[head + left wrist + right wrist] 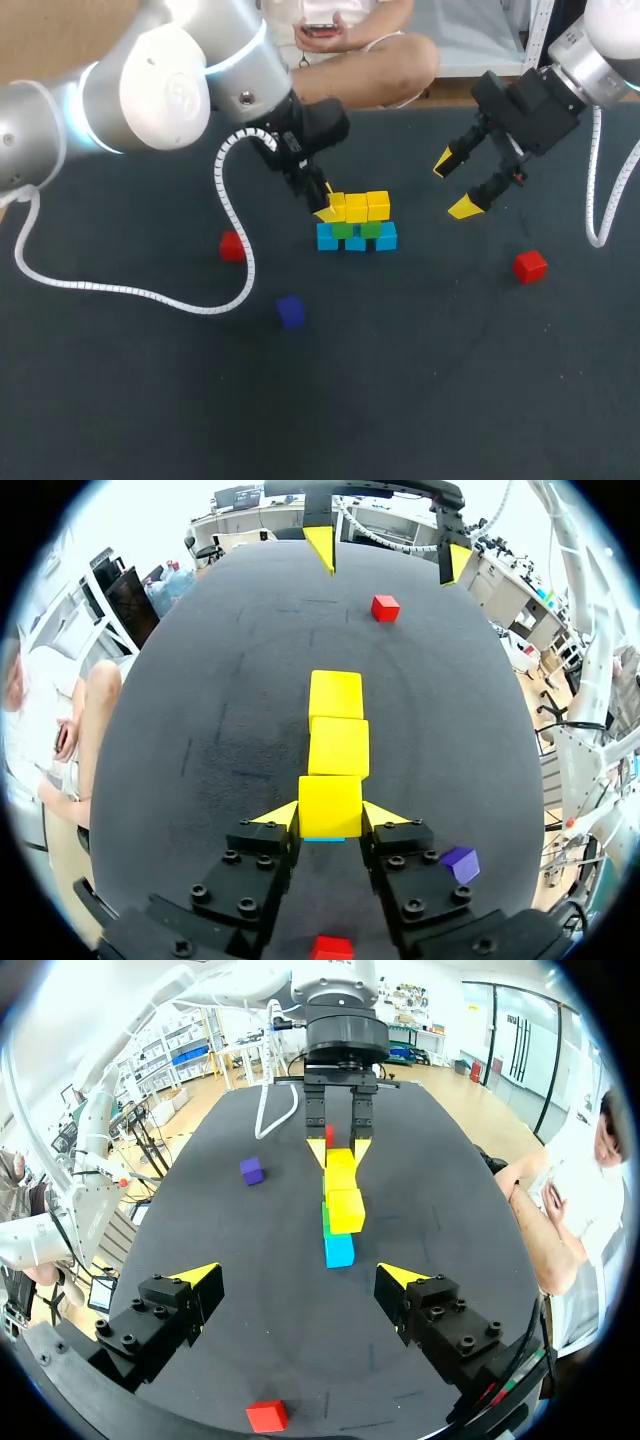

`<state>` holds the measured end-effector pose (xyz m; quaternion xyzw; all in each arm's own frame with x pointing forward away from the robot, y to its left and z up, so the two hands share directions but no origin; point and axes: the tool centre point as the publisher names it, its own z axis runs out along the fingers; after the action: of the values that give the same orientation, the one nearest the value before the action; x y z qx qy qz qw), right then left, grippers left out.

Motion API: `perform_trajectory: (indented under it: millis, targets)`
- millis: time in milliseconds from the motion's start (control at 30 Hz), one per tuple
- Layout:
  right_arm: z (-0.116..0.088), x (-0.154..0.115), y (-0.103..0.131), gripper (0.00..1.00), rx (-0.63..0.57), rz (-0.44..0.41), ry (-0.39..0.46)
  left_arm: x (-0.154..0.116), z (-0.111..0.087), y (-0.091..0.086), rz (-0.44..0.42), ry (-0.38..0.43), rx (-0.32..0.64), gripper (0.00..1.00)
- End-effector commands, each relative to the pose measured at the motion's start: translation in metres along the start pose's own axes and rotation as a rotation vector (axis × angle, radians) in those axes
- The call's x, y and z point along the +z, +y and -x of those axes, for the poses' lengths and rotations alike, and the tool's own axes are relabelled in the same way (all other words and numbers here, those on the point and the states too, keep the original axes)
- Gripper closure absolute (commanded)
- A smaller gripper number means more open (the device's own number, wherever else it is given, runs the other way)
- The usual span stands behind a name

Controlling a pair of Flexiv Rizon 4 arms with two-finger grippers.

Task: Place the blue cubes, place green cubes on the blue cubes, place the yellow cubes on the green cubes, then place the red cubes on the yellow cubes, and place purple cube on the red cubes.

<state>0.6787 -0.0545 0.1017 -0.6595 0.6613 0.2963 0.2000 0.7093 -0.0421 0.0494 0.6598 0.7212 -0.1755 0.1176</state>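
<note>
Light bright, even, from overhead. Dark counter [450,400] reads matte. Soft, short shadows lie close under the cube stack [357,222] and the loose red cube [530,266]. White shell of the left arm [170,90] carries strong highlights. Yellow cubes [338,745] near saturation in left wrist view.

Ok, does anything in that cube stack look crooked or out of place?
Nothing fallen or damaged. The yellow row is a little ragged: its middle cube sits slightly off line with the other two, and three yellows span only two green cubes, so the ends seem to overhang. The left hand grips the end yellow cube.
</note>
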Motion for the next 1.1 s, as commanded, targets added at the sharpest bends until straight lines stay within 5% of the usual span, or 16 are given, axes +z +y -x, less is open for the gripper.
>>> perform_trajectory:
  millis: [33, 400, 633, 967, 1033, 1067, 1100]
  targets:
    - [-0.0001, 0.0002, -0.0002, 0.0, -0.001, 0.0, -0.002, -0.0007, 0.0027, 0.0036, -0.005, 0.007, 0.004, 1.0]
    - [-0.0001, 0.0002, -0.0002, 0.0, -0.001, 0.0, -0.002, -0.0009, 0.0021, 0.0014, -0.006, 0.01, 0.003, 0.99]
    - [-0.0001, 0.0002, -0.0002, 0.0, -0.001, 0.0, -0.002, -0.0003, 0.0014, 0.0013, -0.011, 0.01, 0.001, 0.57]
    - [-0.0001, 0.0002, -0.0002, 0.0, -0.001, 0.0, -0.002, -0.0001, 0.003, 0.0012, -0.01, 0.004, 0.006, 0.56]
    - [-0.0001, 0.0002, -0.0002, 0.0, -0.001, 0.0, -0.002, -0.0009, 0.0032, 0.0007, -0.008, 0.001, 0.003, 0.5]
    - [-0.0001, 0.0002, -0.0002, 0.0, -0.001, 0.0, -0.002, -0.0017, 0.0032, 0.0004, -0.004, -0.003, 0.001, 0.19]
    - [-0.0001, 0.0002, -0.0002, 0.0, -0.001, 0.0, -0.002, -0.0026, 0.0031, 0.0004, -0.004, -0.007, 0.003, 0.0]
